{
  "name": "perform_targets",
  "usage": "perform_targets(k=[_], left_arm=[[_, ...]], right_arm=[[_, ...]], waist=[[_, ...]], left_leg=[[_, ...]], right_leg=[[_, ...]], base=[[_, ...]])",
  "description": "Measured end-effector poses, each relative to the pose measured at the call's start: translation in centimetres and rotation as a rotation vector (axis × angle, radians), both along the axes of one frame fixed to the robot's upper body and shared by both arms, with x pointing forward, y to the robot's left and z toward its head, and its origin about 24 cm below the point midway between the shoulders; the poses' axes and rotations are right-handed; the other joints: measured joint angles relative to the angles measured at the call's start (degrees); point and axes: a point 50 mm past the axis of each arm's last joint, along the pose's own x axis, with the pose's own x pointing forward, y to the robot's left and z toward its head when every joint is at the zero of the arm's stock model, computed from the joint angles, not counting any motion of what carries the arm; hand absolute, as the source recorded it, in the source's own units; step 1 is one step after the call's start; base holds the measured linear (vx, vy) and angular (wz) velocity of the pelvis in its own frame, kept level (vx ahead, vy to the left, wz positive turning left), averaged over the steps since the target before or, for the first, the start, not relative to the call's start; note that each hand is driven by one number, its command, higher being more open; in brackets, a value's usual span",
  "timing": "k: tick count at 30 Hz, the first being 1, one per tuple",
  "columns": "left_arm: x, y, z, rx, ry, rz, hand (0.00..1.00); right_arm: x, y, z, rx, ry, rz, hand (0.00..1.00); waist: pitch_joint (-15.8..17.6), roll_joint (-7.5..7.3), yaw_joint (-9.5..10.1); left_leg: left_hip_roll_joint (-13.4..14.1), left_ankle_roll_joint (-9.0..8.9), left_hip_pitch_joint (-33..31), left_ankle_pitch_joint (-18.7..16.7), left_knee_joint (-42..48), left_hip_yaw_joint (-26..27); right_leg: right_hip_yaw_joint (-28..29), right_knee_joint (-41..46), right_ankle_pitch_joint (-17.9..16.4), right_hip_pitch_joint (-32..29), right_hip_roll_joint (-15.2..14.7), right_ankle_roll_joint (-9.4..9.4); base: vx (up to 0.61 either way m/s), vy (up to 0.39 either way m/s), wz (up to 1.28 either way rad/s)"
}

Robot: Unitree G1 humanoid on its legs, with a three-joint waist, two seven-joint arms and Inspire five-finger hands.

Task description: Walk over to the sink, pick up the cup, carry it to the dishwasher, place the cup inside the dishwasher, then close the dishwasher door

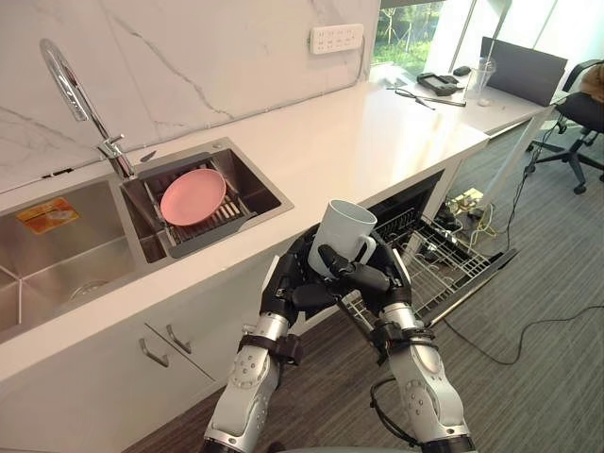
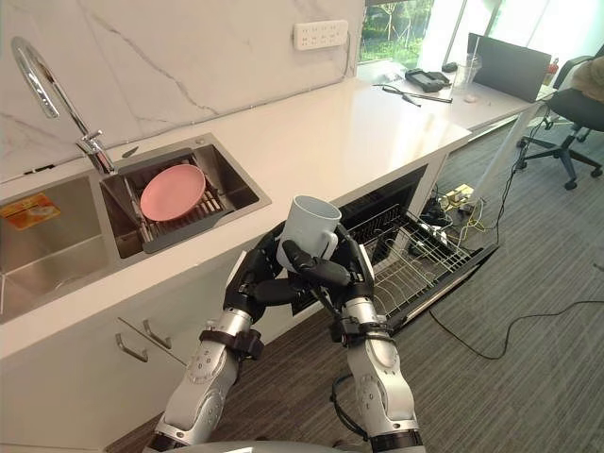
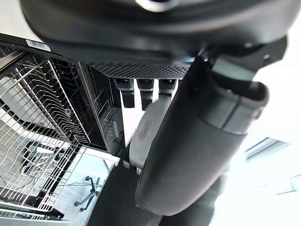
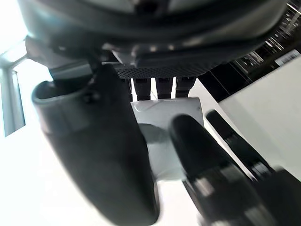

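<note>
A white cup (image 1: 342, 234) is held upright in front of the counter edge, mouth up. My left hand (image 1: 294, 283) and right hand (image 1: 377, 280) are both curled round its lower part, one from each side. The cup also shows as a pale surface (image 3: 149, 132) past my left hand's fingers and as a white body (image 4: 164, 127) between my right hand's fingers and thumb. The dishwasher (image 1: 444, 260) stands under the counter to the right, door down, with its wire rack (image 1: 427, 266) pulled out.
The double sink (image 1: 123, 226) lies at the left with a pink plate (image 1: 192, 196) on a rack and a tall faucet (image 1: 75, 99). Small items lie at the counter's far end (image 1: 429, 90). An office chair (image 1: 576, 123) and floor cables (image 1: 528, 330) are at the right.
</note>
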Motion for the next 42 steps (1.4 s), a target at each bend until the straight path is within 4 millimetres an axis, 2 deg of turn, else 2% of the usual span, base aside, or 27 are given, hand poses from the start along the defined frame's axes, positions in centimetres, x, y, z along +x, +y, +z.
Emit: perform_targets(k=[1,5,8,14,21,26,28,33,37,42], left_arm=[[-0.3,0.8,-0.2,0.004,0.011,0.033,0.90],[-0.8,3.6,-1.0,0.041,0.048,0.136,0.90],[-0.9,3.3,-0.9,0.040,0.045,0.124,0.90],[-1.0,2.1,-0.8,0.000,0.044,0.074,0.90],[-1.7,2.5,-1.6,-0.003,0.084,0.057,0.90],[-3.8,3.6,-4.3,0.022,0.208,0.062,0.90],[-5.0,4.9,-6.5,0.043,0.312,0.102,0.90],[-7.6,7.7,-10.1,0.117,0.509,0.197,0.90],[-9.1,9.1,-11.9,0.176,0.612,0.250,0.90],[-10.6,9.5,-13.9,0.226,0.728,0.264,0.90]], right_arm=[[-0.1,-2.0,0.0,-0.023,0.002,-0.105,0.30],[-1.3,-6.7,0.0,-0.163,0.040,-0.361,0.30],[-2.1,-7.2,0.2,-0.256,0.051,-0.383,0.30],[-2.2,-6.9,0.0,-0.286,0.058,-0.363,0.30],[-3.4,-7.3,-1.2,-0.307,0.114,-0.363,0.30],[-4.6,-8.0,-2.6,-0.339,0.188,-0.373,0.30],[-5.1,-8.6,-3.3,-0.356,0.227,-0.385,0.30],[-5.8,-9.7,-3.9,-0.411,0.273,-0.413,0.30],[-5.7,-9.9,-3.8,-0.475,0.281,-0.409,0.30],[-5.8,-10.2,-5.0,-0.534,0.350,-0.402,0.30]], waist=[[0.01,0.01,0.08],[0.08,0.13,-0.70],[0.13,0.22,-0.90],[0.11,0.25,-0.84],[0.12,0.24,-0.88],[0.12,0.24,-0.81],[0.13,0.23,-0.84],[0.16,0.18,-0.71],[0.20,0.12,-0.33],[0.47,-0.11,0.55]], left_leg=[[-0.04,0.01,0.00,0.00,0.00,-0.09],[-0.04,0.13,0.00,0.07,0.00,-0.08],[0.04,0.11,0.00,0.05,0.00,-0.05],[0.21,0.07,-0.01,0.03,0.00,-0.04],[0.24,0.03,-0.03,-0.02,0.00,0.05],[0.25,-0.06,-0.05,-0.15,-0.01,0.12],[0.28,-0.10,-0.15,-0.18,-0.02,0.12],[0.28,-0.11,-0.43,-0.18,-0.02,-0.16],[0.33,-0.08,-0.57,-0.16,-0.02,-0.40],[0.35,-0.20,-1.37,-0.23,-0.02,-1.28]], right_leg=[[-0.11,-0.01,-0.03,0.04,-0.09,0.02],[-0.12,-0.10,-0.05,0.06,-0.13,0.03],[-0.11,-0.14,-0.06,0.06,-0.07,0.01],[-0.10,-0.17,-0.05,0.06,-0.04,0.00],[-0.02,-0.25,-0.05,0.06,-0.04,0.01],[0.03,-0.27,-0.07,0.04,-0.04,0.01],[0.01,-0.27,-0.08,-0.04,-0.03,0.00],[-0.36,-0.27,-0.23,-0.13,-0.06,-0.07],[-0.69,-0.27,-0.35,-0.13,-0.08,-0.16],[-1.66,-0.22,-0.56,-0.53,-0.02,-0.22]], base=[[0.00,0.000,0.03],[0.00,0.000,0.00],[0.00,0.000,0.00],[0.00,0.000,0.00],[0.00,0.000,0.00],[0.00,0.000,0.00],[0.00,0.000,0.00],[0.00,0.000,0.03],[0.00,0.000,0.03],[-0.01,-0.012,0.08]])
